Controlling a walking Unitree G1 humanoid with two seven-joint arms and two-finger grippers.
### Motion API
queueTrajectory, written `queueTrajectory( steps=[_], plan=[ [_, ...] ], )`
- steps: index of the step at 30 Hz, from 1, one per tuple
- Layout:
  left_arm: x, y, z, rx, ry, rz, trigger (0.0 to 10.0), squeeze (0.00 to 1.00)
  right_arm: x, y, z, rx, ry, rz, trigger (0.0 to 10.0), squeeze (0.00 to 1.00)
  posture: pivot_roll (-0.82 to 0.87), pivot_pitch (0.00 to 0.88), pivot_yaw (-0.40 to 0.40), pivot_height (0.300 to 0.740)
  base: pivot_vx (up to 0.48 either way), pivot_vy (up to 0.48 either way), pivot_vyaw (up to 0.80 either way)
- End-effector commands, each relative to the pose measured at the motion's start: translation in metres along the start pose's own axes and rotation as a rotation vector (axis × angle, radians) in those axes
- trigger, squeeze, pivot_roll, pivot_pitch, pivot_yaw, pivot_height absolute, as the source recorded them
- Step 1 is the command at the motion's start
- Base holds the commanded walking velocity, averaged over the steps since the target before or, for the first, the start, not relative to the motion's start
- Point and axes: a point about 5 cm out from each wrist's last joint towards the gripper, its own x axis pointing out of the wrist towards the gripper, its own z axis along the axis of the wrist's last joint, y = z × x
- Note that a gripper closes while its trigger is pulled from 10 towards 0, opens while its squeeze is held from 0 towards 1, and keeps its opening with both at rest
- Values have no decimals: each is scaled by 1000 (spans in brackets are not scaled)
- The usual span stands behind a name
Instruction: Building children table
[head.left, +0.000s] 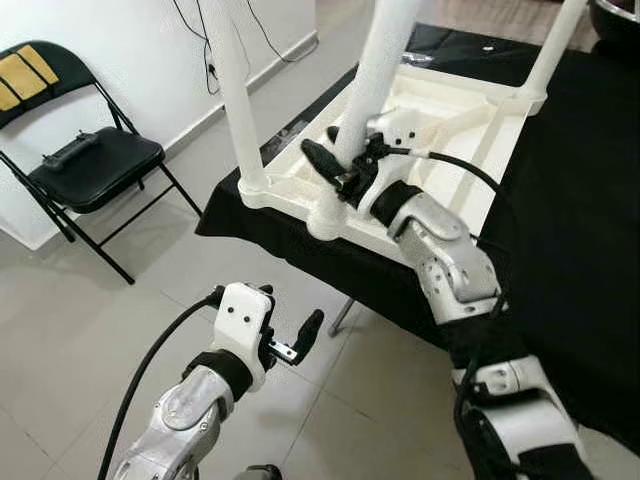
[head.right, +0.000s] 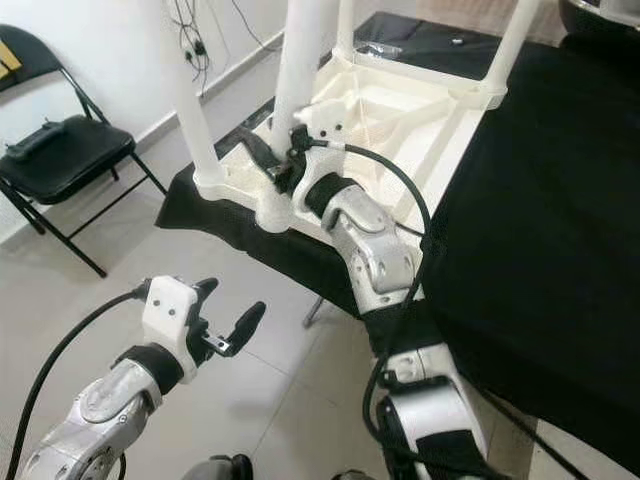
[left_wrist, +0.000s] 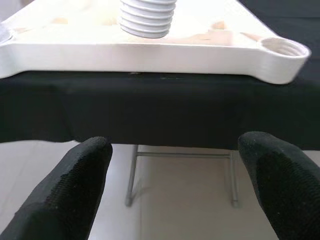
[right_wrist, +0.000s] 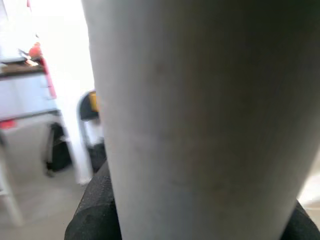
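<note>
Right gripper (head.left: 340, 160): arm stretched forward over the black table edge, fingers pinching a white leg (head.left: 375, 75) held upright.
Leg: threaded end above the upturned tabletop (head.left: 440, 110).
Left gripper (head.left: 305, 335): fingers spread, low beside the table.

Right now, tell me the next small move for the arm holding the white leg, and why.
Probably move the white leg to the right, toward the empty corner socket of the upturned table top. The right gripper is clamped on the leg, and the left wrist view shows its threaded end hanging just above the top, not seated. The left gripper waits open below the edge.
</note>
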Motion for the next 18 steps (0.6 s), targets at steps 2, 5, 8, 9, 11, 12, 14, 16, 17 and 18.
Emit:
queueTrajectory(
  steps=[2,5,8,9,11,12,14,16,17,18],
  plan=[
    [-2,0,-2,24,10,-13,10000,0,5,-17,4,-52,3,-62,10000,0,133,268,-18,740,0,0,0],
    [-4,0,-3,14,12,-16,10000,0,6,-33,10,-60,-5,-102,10000,0,132,273,-19,740,0,0,0],
    [-7,-6,-4,1,12,-33,10000,0,2,-53,21,-72,-24,-142,10000,0,126,296,-18,740,0,0,0],
    [-7,-6,-4,1,12,-33,10000,0,2,-53,21,-72,-24,-142,10000,0,126,296,-18,740,0,0,0],
    [-10,-9,-3,-1,10,-49,10000,0,-4,-72,34,-76,-48,-165,10000,0,122,305,-19,740,0,0,0],
    [-11,-10,-2,0,9,-52,10000,0,-5,-76,37,-76,-53,-168,10000,0,122,305,-19,740,0,0,0],
    [-12,-10,-1,-1,5,-55,10000,0,-8,-82,44,-59,-78,-149,10000,0,115,318,-18,740,0,0,0],
    [-12,-9,2,3,1,-53,10000,0,-14,-88,53,-40,-111,-109,10000,0,113,326,-18,740,0,0,0],
    [-12,-9,4,6,-5,-49,10000,0,-19,-93,62,-16,-148,-63,10000,0,112,331,-18,740,0,0,0],
    [-12,-9,4,6,-5,-49,10000,0,-19,-93,62,-16,-148,-63,10000,0,112,331,-18,740,0,0,0]
  ],
)
